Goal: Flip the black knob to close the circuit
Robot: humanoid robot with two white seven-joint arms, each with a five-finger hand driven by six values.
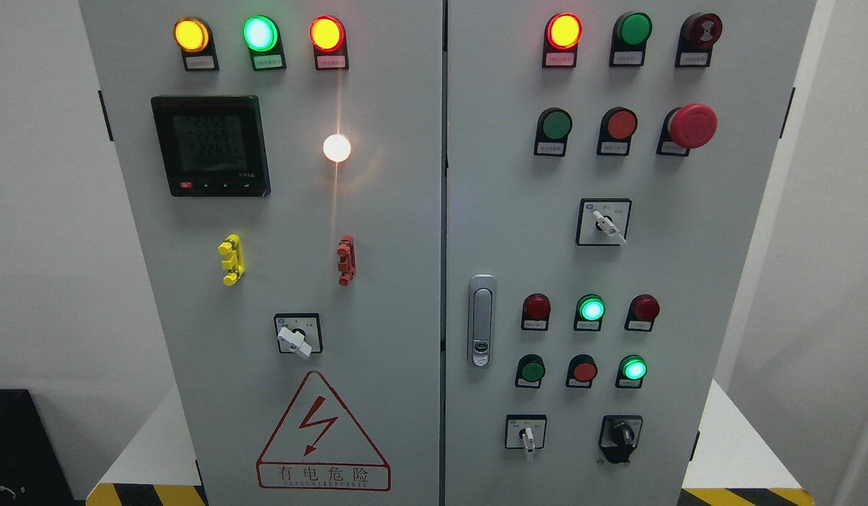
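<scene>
Neither of my hands was in view. The black knob (622, 433), right of the door latch (481, 321), looked rigid (pinch its ridge).

Bright, even light, sharp focus; vertical glare streak through the glowing white lamp (337, 147).

I see bare grey panel around the black knob (622, 436) at the lower right corner of the right door (490, 176), open below it and toward the door's right edge. To its left stands a white-handled switch (526, 434), well apart. Just above sit three buttons: green (531, 370), red (583, 370), and a lit green one (634, 368) nearest the knob. The door handle (481, 321) juts out near the left edge.
</scene>
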